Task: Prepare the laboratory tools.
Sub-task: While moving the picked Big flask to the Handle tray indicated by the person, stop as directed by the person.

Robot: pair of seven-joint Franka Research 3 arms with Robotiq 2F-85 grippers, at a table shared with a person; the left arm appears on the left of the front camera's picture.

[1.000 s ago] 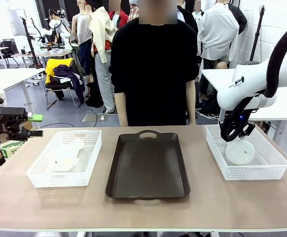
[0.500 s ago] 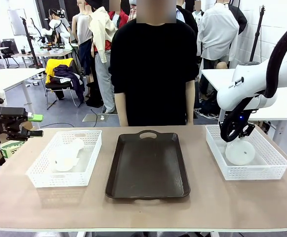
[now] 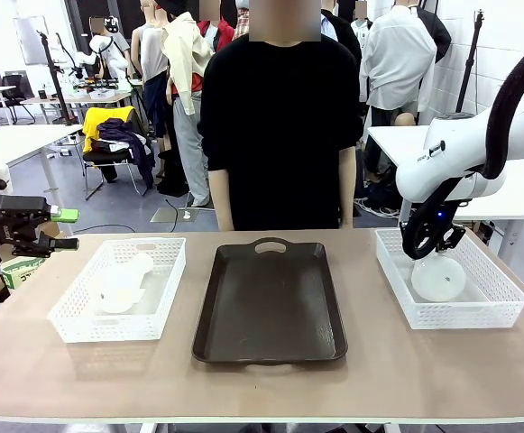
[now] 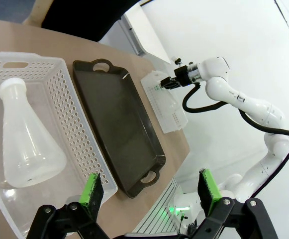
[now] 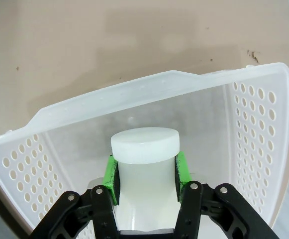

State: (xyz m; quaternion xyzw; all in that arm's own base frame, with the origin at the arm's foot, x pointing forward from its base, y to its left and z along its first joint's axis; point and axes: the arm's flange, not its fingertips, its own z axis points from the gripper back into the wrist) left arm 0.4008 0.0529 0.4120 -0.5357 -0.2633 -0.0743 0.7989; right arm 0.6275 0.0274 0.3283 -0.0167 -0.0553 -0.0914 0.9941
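Observation:
One frosted-white conical flask (image 3: pixel 122 281) (image 4: pixel 27 148) lies on its side in the left white mesh basket (image 3: pixel 77 320) (image 4: pixel 74 129). My left gripper (image 3: pixel 61 227) (image 4: pixel 149 191) hovers open off the table's left edge, apart from that flask. A second flask (image 3: pixel 438 278) (image 5: pixel 145 169) lies in the right basket (image 3: pixel 487 316) (image 5: pixel 134 97), its round base facing the front camera. My right gripper (image 3: pixel 427 251) (image 5: pixel 145 172) is shut on this flask's neck, green pads pressed on both sides just below the rim.
A dark brown handled tray (image 3: pixel 271 302) (image 4: pixel 117 127) lies at the table's middle, between the two baskets. A person in black (image 3: pixel 280 126) stands at the far edge, arms down. Bare tabletop runs along the front edge.

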